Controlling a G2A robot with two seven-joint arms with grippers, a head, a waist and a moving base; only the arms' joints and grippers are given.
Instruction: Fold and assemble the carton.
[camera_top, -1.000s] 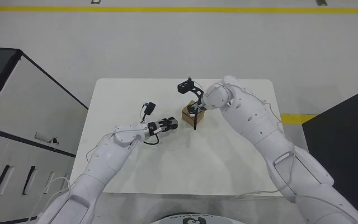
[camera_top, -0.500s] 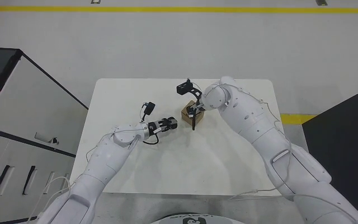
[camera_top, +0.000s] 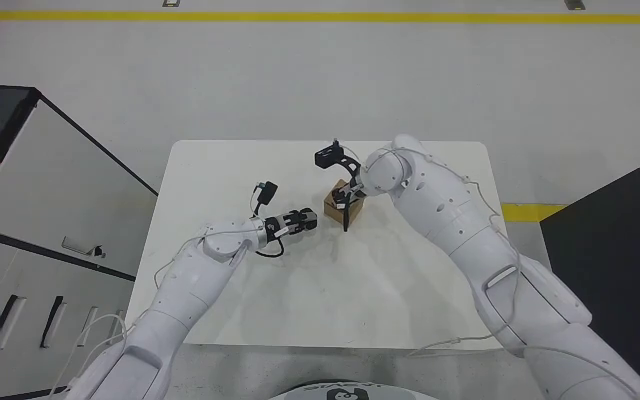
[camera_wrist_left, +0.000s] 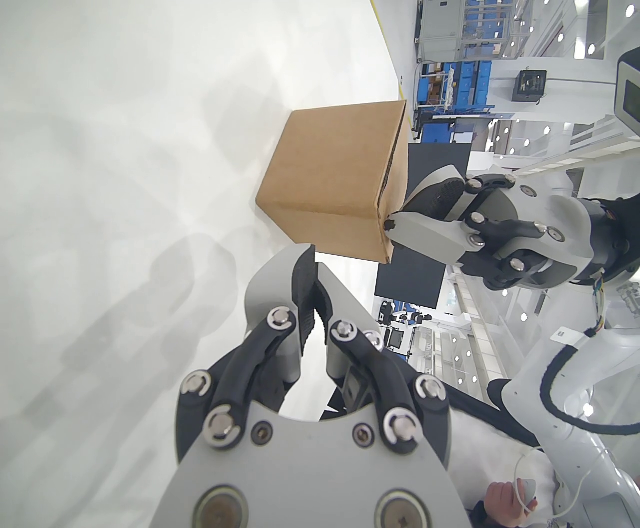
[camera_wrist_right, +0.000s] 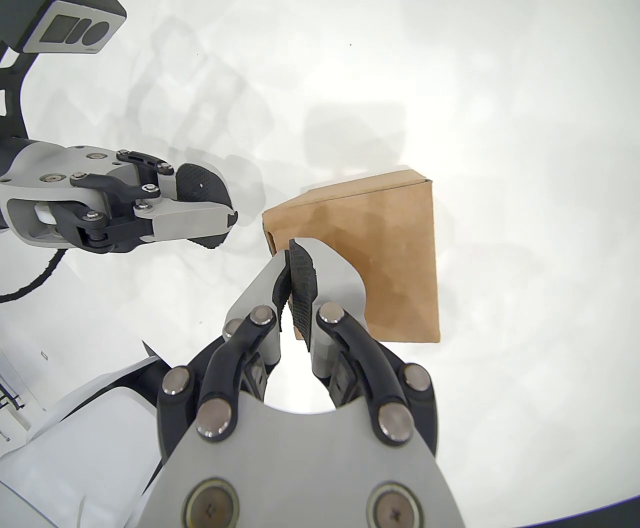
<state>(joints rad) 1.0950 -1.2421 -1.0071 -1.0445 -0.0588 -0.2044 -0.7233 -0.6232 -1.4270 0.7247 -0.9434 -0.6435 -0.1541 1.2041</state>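
Sitting closed on table (camera_top: 400, 290), carton (camera_top: 338, 201); left end effector (camera_wrist_left: 307, 270) pinched together nearby, right end effector (camera_wrist_right: 295, 255) likewise, touching it.

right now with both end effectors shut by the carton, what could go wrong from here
1. The right end effector is shut with its tip at a top corner of the carton, which stands loose on the table; a push there may slide or tip it rather than fold anything.
2. The left end effector, also shut, sits just apart from the carton, so nothing braces it, and the two end effectors are close enough that they could bump.
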